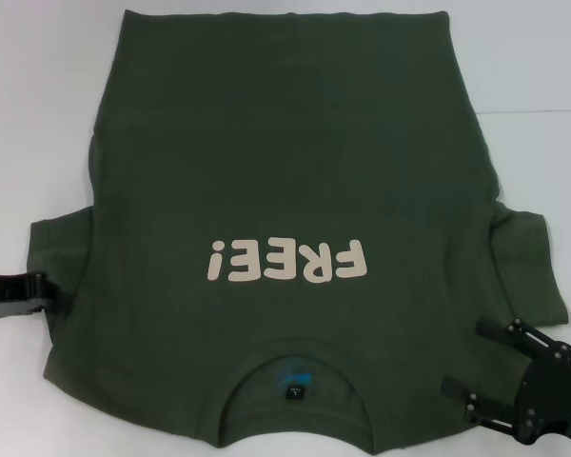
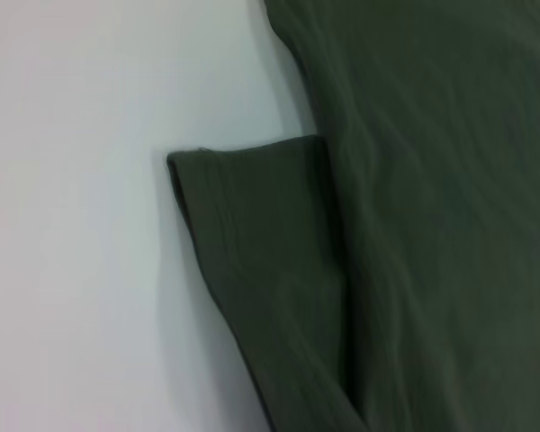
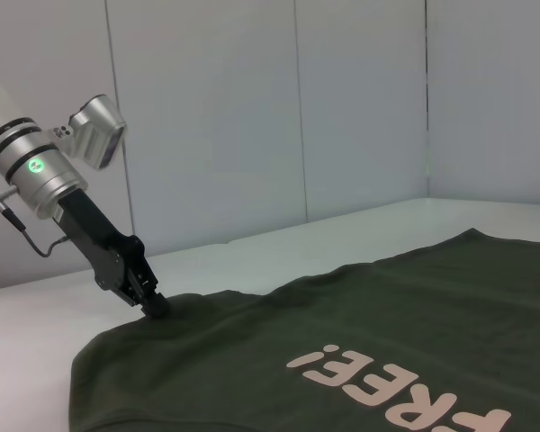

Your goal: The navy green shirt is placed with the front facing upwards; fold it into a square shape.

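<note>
Head view: navy green shirt (image 1: 285, 190) lies flat on the white table (image 1: 38, 95), front up, collar nearest the robot.
Print: cream "FREE!" lettering (image 1: 287, 260) across the chest, reading upside down from the robot.
Collar: ribbed, round, with a small black neck tag (image 1: 298, 389).
Left gripper (image 1: 40, 292): at the left sleeve edge, tips down on the cloth; jaws nearly closed.
Right gripper (image 1: 476, 367): over the right shoulder, jaws spread apart.
</note>
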You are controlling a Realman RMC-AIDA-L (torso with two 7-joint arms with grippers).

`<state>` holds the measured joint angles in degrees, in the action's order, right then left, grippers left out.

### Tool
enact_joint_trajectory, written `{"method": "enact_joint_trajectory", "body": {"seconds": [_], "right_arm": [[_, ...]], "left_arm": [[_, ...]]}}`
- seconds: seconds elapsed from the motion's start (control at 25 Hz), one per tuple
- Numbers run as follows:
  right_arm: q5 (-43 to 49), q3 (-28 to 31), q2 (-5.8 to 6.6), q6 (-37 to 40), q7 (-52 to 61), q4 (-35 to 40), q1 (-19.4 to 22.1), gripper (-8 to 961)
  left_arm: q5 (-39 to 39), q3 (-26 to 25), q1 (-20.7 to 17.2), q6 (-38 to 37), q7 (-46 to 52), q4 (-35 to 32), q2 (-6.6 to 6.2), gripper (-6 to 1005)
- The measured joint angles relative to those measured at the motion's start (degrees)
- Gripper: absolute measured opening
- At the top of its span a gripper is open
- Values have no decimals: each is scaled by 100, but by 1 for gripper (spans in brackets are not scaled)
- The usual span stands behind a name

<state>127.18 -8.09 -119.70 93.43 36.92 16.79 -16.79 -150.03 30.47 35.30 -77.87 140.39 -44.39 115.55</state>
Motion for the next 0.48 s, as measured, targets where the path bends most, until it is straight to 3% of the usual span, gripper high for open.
{"method": "enact_joint_trajectory", "body": {"seconds": [0.48], "right_arm": [[-2, 11, 5, -1, 0, 0, -7, 915]], "left_arm": [[0, 43, 34, 63, -127, -4, 12, 62]]}}
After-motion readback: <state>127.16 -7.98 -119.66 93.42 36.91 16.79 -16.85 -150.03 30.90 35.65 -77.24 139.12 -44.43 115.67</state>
